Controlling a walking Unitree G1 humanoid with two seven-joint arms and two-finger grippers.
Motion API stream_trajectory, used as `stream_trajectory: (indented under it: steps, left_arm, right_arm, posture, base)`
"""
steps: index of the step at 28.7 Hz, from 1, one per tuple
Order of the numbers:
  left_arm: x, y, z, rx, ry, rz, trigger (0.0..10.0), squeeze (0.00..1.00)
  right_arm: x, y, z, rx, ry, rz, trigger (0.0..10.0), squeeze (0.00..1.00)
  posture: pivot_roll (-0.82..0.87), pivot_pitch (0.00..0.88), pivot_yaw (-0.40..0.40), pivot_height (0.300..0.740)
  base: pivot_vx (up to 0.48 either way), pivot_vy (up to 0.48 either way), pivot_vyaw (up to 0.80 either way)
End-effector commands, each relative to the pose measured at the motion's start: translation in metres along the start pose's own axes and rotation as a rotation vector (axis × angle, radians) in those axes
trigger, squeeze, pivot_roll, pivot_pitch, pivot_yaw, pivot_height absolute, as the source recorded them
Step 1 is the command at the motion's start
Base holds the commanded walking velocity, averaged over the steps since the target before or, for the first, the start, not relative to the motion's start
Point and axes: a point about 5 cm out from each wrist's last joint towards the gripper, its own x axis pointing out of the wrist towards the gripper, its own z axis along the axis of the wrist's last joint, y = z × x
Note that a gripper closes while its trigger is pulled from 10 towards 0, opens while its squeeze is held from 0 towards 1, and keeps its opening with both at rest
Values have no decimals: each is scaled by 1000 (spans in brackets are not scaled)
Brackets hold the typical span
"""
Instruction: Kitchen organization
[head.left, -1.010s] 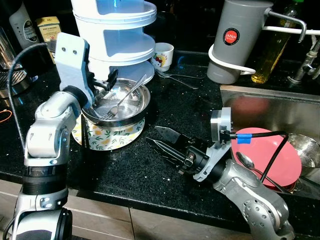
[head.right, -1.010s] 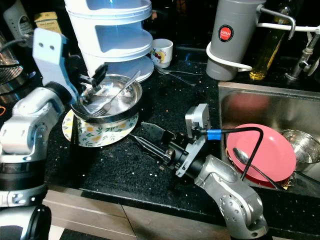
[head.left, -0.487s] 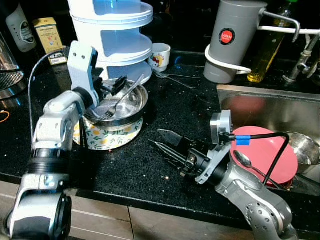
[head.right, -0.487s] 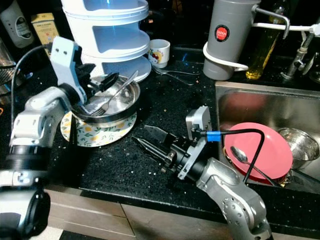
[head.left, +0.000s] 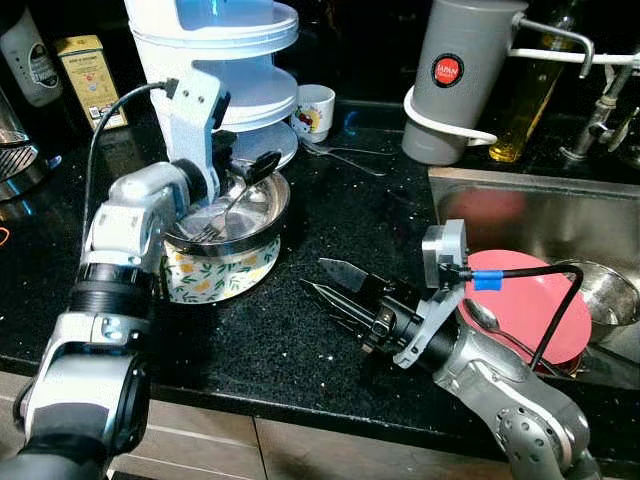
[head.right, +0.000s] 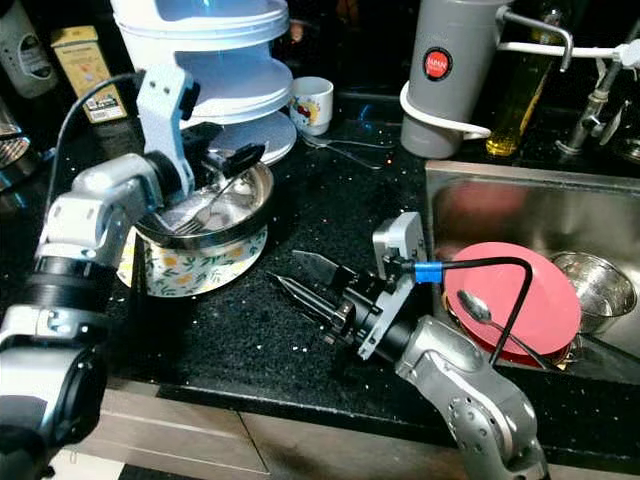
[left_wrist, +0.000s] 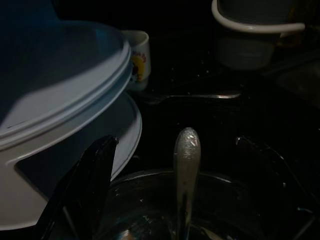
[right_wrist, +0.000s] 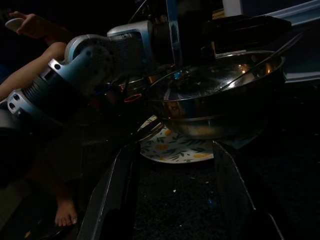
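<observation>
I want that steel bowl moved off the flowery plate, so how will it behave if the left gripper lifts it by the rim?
The steel bowl is probably rigid, light and slippery. The loose fork inside would likely slide or rattle.

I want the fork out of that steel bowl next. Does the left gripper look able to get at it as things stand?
Probably yes. The left gripper is open right over the steel bowl, and the fork leans on the rim with its handle between the fingers, nothing covering it.
</observation>
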Motion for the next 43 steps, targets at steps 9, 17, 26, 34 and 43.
stream_trajectory:
  steps: [9, 17, 26, 34, 43]
  left_arm:
    - [-7, -8, 5, -21, 98, -34, 10000, 0]
    - [-17, -18, 1, -40, 163, -54, 10000, 0]
    - [-22, -11, -14, -71, 257, -9, 10000, 0]
    - [-27, 5, -20, -64, 288, 69, 10000, 0]
    - [-25, 12, -37, -96, 334, 81, 6392, 0]
  right_arm:
    - [-1, 0, -2, -5, 18, -18, 10000, 0]
    - [-2, 1, -3, -2, 19, -17, 10000, 0]
    - [-3, 1, -3, -1, 21, -25, 10000, 0]
    - [-4, 0, -4, -3, 26, -28, 10000, 0]
    - [-4, 1, -3, -8, 31, -28, 10000, 0]
  posture:
    - [-61, 73, 6, 740]
    - [-52, 74, 6, 740]
    - [-58, 76, 12, 740]
    - [-63, 76, 8, 740]
    - [-71, 66, 8, 740]
  base:
    - [0, 0, 0]
    - [0, 0, 0]
    - [0, 0, 0]
    - [0, 0, 0]
    - [0, 0, 0]
